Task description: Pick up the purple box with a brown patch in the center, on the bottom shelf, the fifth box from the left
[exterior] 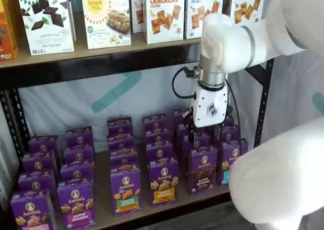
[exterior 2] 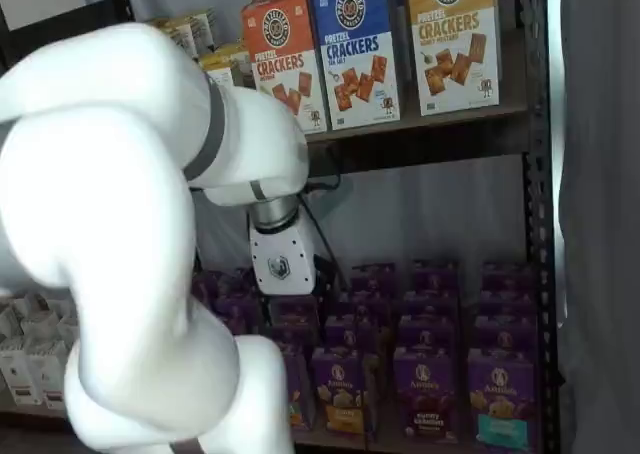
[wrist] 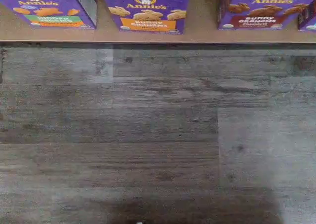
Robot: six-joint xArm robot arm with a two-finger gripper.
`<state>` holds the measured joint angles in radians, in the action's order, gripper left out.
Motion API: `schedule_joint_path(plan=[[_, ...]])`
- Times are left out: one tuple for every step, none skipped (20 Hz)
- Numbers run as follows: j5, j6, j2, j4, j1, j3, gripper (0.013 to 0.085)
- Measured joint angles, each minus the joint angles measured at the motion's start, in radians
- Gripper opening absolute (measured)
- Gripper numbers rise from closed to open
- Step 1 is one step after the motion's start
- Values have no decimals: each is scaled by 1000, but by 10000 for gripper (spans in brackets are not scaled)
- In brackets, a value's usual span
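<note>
— Along the front edge of the bottom shelf, what do we have?

— We see a row of purple cartons. The purple box with the dark brown panel stands upright at that edge, toward the shelf's right end. A carton with a yellow-orange panel sits just beside it on one side, and one with a teal panel on the other.

— And from the wrist?

— We look down on grey wood-grain floor, with the shelf's front edge and three carton fronts beyond it; the purple box is among them, well apart from the green-label carton.

— Where is the gripper?

— It hangs above the rows behind the purple box, touching nothing that we can see. More purple cartons stand stacked close behind our box. The fingers are lost against the dark cartons, but we take them as spread wide apart, holding nothing.

— Above?

— Cracker boxes on the higher shelf, clear of the arm.
</note>
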<state>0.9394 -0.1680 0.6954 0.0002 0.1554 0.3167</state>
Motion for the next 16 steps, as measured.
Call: schedule_joint_path(plan=[[-25, 9, -26, 8, -4, 0, 850], [-52, 18, -54, 15, -9, 1, 850], [-82, 22, -84, 15, -13, 4, 850], [-107, 21, -114, 9, -16, 8, 850], [-134, 26, -142, 8, -20, 12, 850], [-175, 31, -185, 5, -27, 19, 850], [-204, 36, -219, 4, -33, 28, 850], [-235, 42, -263, 2, -40, 41, 850], [-267, 51, -310, 1, -49, 58, 850], [-291, 57, -342, 0, -56, 70, 850], [-312, 64, -374, -1, -63, 83, 850], [-330, 66, -403, -6, -69, 96, 850], [-347, 71, -431, -9, -76, 110, 850], [-363, 75, -458, -12, -84, 125, 850], [-378, 80, -485, -15, -91, 139, 850], [-390, 84, -508, -19, -97, 153, 850]])
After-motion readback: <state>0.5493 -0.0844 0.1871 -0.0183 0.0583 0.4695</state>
